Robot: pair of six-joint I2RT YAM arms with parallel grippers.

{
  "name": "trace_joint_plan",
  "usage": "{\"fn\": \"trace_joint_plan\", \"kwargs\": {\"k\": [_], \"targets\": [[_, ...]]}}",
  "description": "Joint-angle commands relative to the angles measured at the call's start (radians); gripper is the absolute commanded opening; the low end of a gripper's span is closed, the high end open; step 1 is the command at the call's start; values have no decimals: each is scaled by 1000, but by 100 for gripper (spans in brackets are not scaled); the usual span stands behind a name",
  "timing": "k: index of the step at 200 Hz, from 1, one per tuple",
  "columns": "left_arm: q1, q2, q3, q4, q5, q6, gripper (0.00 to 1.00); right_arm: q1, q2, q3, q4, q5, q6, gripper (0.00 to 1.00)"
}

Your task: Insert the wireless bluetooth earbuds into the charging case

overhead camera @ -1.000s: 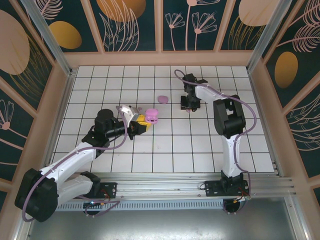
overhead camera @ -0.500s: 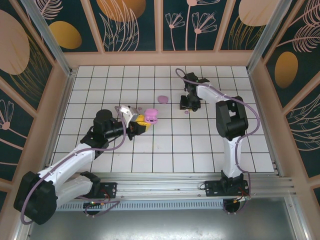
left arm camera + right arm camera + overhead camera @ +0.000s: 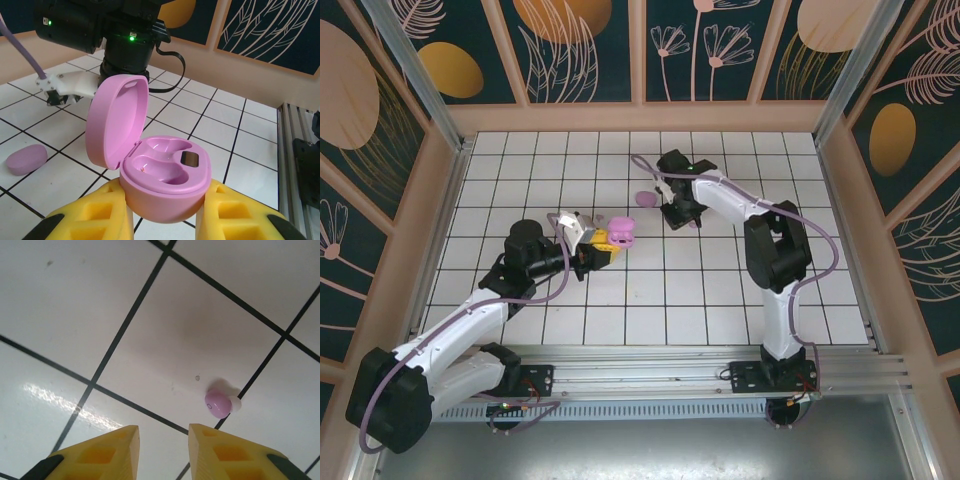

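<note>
Pink charging case [image 3: 165, 175] lid up, wells empty | left pincer [image 3: 165, 216] pinching it | right pincer [image 3: 163, 450] spread near earbud [image 3: 218, 404]

Bright, even overhead light; glare streak and soft shadow on the white tiles [image 3: 60, 315] under my right wrist camera.

Left arm: stretched forward, tool [image 3: 165, 202] clamping charging case [image 3: 165, 175]. Right arm: reached out, tool [image 3: 164, 434] pointing down (fingers slightly parted).
</note>
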Motion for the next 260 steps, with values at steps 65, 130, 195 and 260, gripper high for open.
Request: {"fn": "trace_joint_plan", "kwargs": {"k": [65,130,195,260], "targets": [[-2,-18,-2,7,-5,18,6,-26,14,-55,11,119,-230,34],[-4,6,13,-3,-2,27,6,-42,68,-31,18,138,-250,37],[-2,17,22,-11,-3,34,6,-51,100,-24,26,135,-261,39],[-2,18,25,-18,-2,38,6,-48,102,-4,36,153,-269,39]]}}
